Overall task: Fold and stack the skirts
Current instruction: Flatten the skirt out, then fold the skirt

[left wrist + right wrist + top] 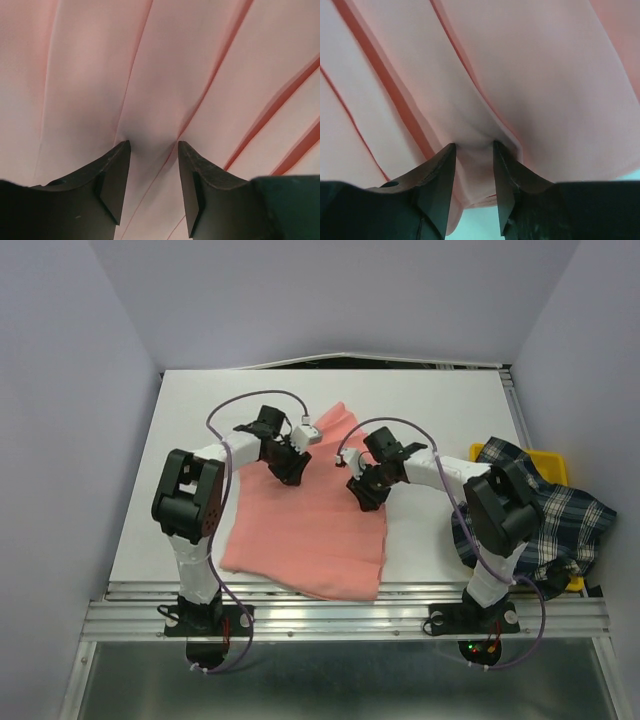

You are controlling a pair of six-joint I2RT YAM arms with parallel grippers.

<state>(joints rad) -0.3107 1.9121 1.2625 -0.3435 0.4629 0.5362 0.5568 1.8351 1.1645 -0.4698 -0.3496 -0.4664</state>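
Lab test cell, plain walls [60, 390], white table [420, 410]
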